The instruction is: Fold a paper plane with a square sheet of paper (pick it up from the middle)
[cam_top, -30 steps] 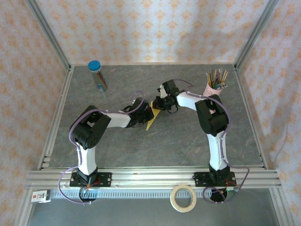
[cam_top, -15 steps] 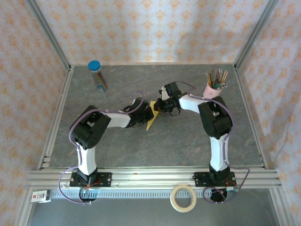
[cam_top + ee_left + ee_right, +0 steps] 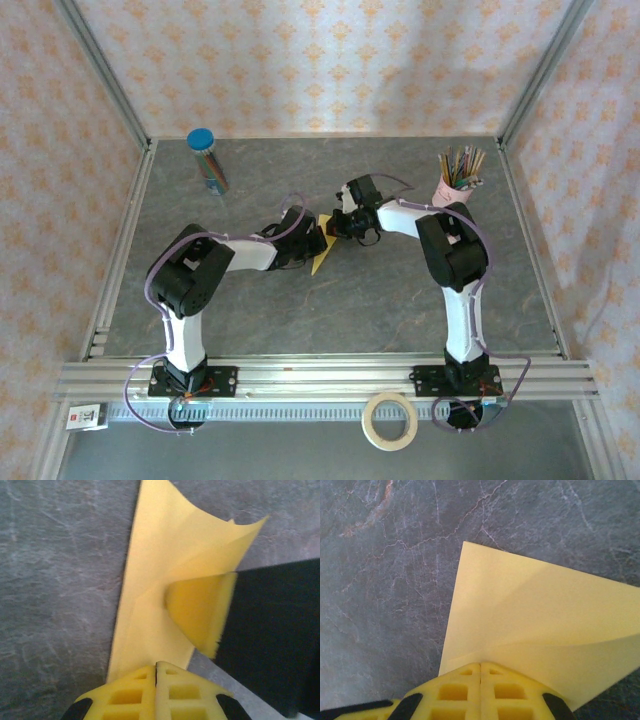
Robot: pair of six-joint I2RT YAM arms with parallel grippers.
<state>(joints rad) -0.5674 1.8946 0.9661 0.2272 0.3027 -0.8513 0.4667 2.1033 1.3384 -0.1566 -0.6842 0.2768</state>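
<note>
Already the paper [image 3: 321, 256] is creased into a narrow, pointed shape, lying mid-table [image 3: 400, 300] between the arms. Left claw [image 3: 156, 666] and right claw [image 3: 480, 666] each pinch shut on its edge. Final wing folds probably remain.

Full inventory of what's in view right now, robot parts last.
paper: 1, yellow, folded, mid-table between the claws
tube: 1, clear with blue cap, coloured sticks inside, far left
cup: 1, pink, full of coloured sticks, far right
tape roll: 1, cream, near rail by the right base
label: 1, white, near left corner
table: 1, grey marbled
left arm: 1, white and black, near edge, left
right arm: 1, white and black, near edge, right
left claw: 1, yellow fingers, shut, tips on the paper
right claw: 1, yellow fingers, shut on the paper's edge
</note>
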